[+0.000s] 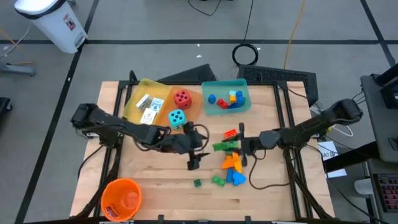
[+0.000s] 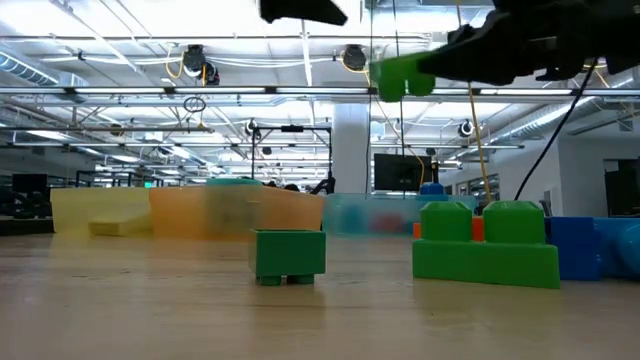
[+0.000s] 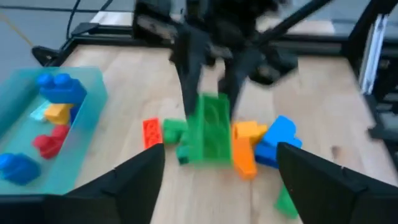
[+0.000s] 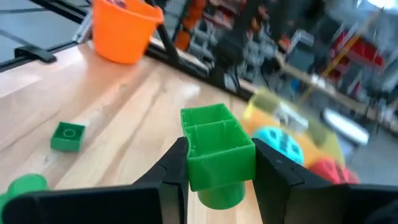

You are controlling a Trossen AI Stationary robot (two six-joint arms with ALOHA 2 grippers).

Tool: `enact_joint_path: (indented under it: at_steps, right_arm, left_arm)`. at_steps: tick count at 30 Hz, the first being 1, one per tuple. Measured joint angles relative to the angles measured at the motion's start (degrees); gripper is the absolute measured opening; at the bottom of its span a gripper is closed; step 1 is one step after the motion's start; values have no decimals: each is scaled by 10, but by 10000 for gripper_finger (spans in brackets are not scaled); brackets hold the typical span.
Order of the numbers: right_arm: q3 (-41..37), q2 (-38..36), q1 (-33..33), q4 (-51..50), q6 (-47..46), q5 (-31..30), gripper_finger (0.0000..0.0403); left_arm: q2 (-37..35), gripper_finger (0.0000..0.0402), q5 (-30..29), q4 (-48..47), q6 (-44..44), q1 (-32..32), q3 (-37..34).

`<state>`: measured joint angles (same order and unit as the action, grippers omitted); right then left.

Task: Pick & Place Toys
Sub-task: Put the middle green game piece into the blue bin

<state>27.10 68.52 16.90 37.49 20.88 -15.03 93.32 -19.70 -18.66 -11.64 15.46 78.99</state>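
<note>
My right gripper (image 1: 236, 147) is shut on a green brick (image 4: 217, 155) and holds it above the table; the brick also shows high up in the low view (image 2: 398, 78). My left gripper (image 1: 194, 159) is open and empty just left of it, its fingers (image 3: 146, 171) spread and facing the brick (image 3: 210, 127). Loose orange, blue and green bricks (image 1: 232, 167) lie on the table below the right gripper. A red die (image 1: 182, 98) sits in the orange tray, and a cyan die (image 1: 177, 118) is at that tray's near edge. White cards (image 1: 149, 106) lie in the yellow tray. My right gripper pinches the green brick between its two fingers, on two opposite sides (image 4: 189, 163) near one end. The fingers come roughly level from the table's right. The brick sticks out past the fingertips toward the left, its hollow underside in the wrist view, lifted clear of the table.
A teal tray (image 1: 244, 106) at the back holds blue, red and yellow bricks. An orange bucket (image 1: 121, 198) stands at the front left. A red brick (image 1: 230, 133) and two small green bricks (image 1: 197, 183) lie on the table near the grippers.
</note>
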Motion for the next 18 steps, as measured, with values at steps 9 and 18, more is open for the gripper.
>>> enact_joint_path:
  at_steps: [9, 18]
  right_arm:
    - [-33, -129, -79, -134, -112, -1, 92]
    - [-88, -177, -213, -177, -177, -208, 92]
  left_arm:
    - [-170, 258, -11, 236, 26, -45, -273]
    - [-246, 252, -11, 441, 24, -111, -473]
